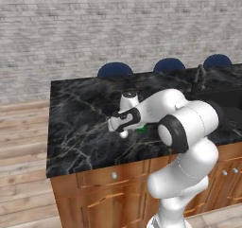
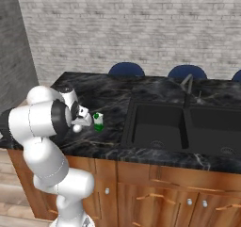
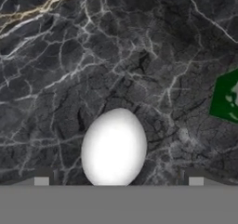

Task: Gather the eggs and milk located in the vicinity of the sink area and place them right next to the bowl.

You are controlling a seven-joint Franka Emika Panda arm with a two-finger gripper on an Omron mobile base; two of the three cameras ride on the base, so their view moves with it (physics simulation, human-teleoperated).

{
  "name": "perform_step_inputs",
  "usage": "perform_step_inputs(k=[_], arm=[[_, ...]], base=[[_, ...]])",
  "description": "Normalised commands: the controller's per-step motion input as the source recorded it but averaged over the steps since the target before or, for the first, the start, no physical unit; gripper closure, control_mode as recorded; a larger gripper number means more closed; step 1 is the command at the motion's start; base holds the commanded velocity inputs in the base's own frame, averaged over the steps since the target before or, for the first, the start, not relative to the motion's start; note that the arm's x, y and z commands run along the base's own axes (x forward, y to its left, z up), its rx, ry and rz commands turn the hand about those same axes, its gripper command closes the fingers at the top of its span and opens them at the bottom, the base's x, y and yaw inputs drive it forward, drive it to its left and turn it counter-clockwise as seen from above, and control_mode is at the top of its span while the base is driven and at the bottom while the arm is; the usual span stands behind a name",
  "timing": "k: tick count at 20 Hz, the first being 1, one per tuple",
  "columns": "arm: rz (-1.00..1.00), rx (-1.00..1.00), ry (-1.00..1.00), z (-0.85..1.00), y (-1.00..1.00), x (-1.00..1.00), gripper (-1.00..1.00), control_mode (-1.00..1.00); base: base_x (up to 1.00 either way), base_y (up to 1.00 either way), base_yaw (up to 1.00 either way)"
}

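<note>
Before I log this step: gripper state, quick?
Gripper: open, holding nothing; the egg lies on the counter between its fingertips.

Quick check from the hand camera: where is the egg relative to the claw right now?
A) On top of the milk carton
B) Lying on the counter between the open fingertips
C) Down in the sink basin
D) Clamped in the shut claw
B: the egg lies on the black marble counter between the spread fingertips of the open claw.
</note>
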Motion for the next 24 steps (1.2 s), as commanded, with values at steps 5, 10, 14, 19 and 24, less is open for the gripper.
perform_step_inputs(k=[5, 10, 14, 19, 24], arm=[[0.00, 0.00, -0.01, -0.19, 0.00, 0.01, -1.00, -1.00], [0.00, 0.00, -0.01, -0.19, 0.03, 0.11, -1.00, -1.00], [0.00, 0.00, -0.02, -0.19, 0.07, 0.18, -1.00, -1.00], [0.00, 0.00, -0.01, -0.20, 0.08, 0.10, -1.00, -1.00], [0.00, 0.00, 0.00, -0.22, 0.11, 0.04, 1.00, -1.00]], base=[[0.00, 0.00, 0.00], [0.00, 0.00, 0.00], [0.00, 0.00, 0.00], [0.00, 0.00, 0.00], [0.00, 0.00, 0.00]])
